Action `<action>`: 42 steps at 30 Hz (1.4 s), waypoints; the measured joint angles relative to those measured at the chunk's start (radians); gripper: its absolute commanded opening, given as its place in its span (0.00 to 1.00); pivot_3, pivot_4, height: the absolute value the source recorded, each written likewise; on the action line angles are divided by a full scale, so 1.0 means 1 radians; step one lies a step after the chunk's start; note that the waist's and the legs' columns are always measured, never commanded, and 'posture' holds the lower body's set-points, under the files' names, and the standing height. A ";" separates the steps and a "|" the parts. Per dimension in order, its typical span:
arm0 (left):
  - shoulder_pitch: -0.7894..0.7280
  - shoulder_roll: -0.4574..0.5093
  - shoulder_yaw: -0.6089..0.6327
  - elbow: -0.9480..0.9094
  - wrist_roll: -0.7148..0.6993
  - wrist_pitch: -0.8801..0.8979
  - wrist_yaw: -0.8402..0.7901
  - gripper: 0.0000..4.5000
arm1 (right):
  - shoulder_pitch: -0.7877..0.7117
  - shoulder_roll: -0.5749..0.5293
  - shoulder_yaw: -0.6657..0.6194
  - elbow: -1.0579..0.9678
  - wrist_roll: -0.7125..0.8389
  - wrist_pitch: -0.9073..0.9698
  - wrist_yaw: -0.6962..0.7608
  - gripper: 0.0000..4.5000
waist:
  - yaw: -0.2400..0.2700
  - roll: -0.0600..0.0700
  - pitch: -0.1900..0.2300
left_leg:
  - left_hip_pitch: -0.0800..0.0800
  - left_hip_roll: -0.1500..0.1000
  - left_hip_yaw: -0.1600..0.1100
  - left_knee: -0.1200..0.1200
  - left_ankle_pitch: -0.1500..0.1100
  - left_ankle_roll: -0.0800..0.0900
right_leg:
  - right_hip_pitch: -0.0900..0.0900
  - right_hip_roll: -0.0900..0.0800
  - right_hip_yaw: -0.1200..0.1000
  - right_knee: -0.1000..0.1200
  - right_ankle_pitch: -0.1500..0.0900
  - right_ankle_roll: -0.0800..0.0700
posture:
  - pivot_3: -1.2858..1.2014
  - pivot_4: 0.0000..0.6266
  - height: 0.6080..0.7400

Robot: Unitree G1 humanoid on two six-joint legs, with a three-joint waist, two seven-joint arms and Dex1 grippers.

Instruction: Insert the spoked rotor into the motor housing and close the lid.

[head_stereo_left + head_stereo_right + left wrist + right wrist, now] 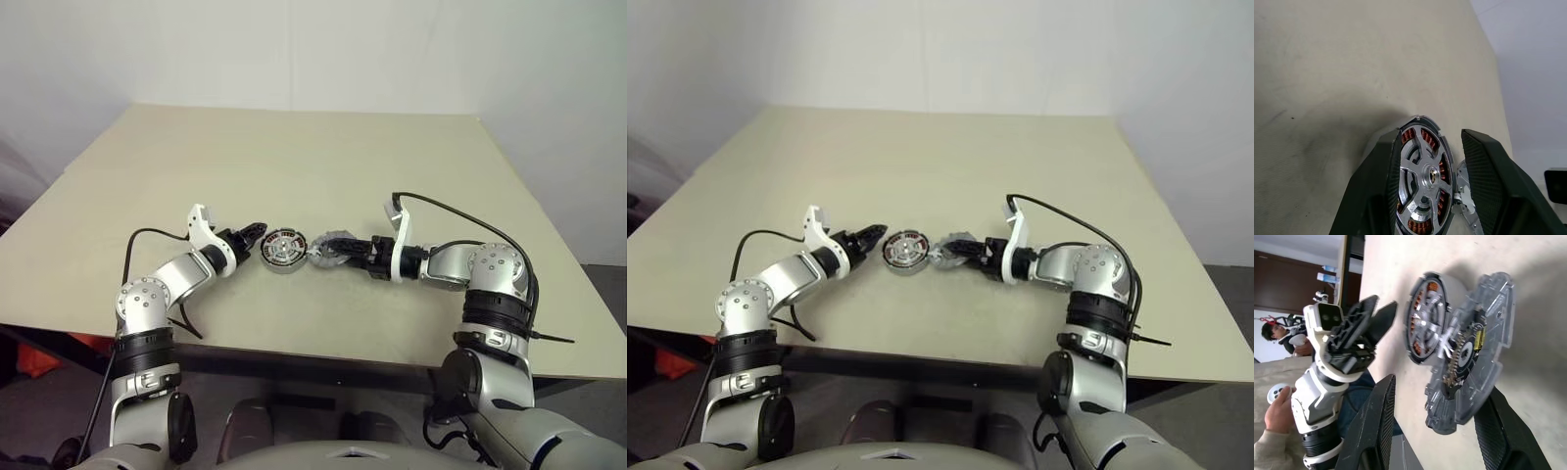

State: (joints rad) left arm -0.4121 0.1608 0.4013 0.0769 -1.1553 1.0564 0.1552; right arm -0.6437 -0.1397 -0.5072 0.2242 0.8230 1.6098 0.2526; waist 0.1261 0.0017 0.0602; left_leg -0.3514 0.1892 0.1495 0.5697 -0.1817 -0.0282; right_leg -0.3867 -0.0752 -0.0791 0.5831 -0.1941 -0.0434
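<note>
The motor housing [1422, 182] is shiny metal with copper windings; the lid [1476, 355] is translucent grey plastic; the bench [294, 157] looks matt beige.

The motor housing [283, 249] rests on the table [294, 166], a squat round cylinder with copper windings ringing a silver centre; the spoked rotor [1422, 183] sits seated in its open top; the lid [1476, 357], a grey notched disc, tilts just beside the housing, raised off the table.
</note>
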 measured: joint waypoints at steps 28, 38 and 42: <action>0.001 0.014 -0.009 0.003 0.028 -0.003 -0.030 0.45 | -0.053 0.079 0.243 0.067 -0.127 -0.344 0.087 0.59 | -0.001 0.000 0.000 | -0.002 0.000 0.000 0.000 0.000 0.000 | -0.001 0.000 0.000 0.001 0.000 0.000 | 0.52 0.00 1.00; 0.002 0.146 -0.123 -0.079 0.131 -0.018 -0.237 0.45 | -0.018 -0.021 0.424 0.043 -0.288 -0.808 0.343 0.59 | -0.003 0.000 0.001 | -0.002 0.000 0.000 0.000 0.000 0.000 | -0.002 0.000 0.001 0.002 0.000 -0.001 | 0.52 0.00 1.00; 0.020 0.249 -0.263 -0.186 0.289 -0.134 -0.395 0.45 | -0.010 -0.040 0.483 0.025 -0.317 -0.907 0.432 0.59 | -0.004 0.000 0.001 | -0.002 0.000 0.000 0.000 0.000 0.001 | -0.002 0.000 0.001 0.003 0.000 -0.001 | 0.52 0.00 1.00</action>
State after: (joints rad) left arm -0.3918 0.4102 0.1381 -0.1096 -0.8663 0.9219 -0.2398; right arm -0.6540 -0.1795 -0.0246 0.2491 0.5058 0.7029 0.6846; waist 0.1224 0.0018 0.0608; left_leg -0.3529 0.1895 0.1494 0.5696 -0.1821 -0.0276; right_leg -0.3891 -0.0753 -0.0779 0.5857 -0.1941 -0.0444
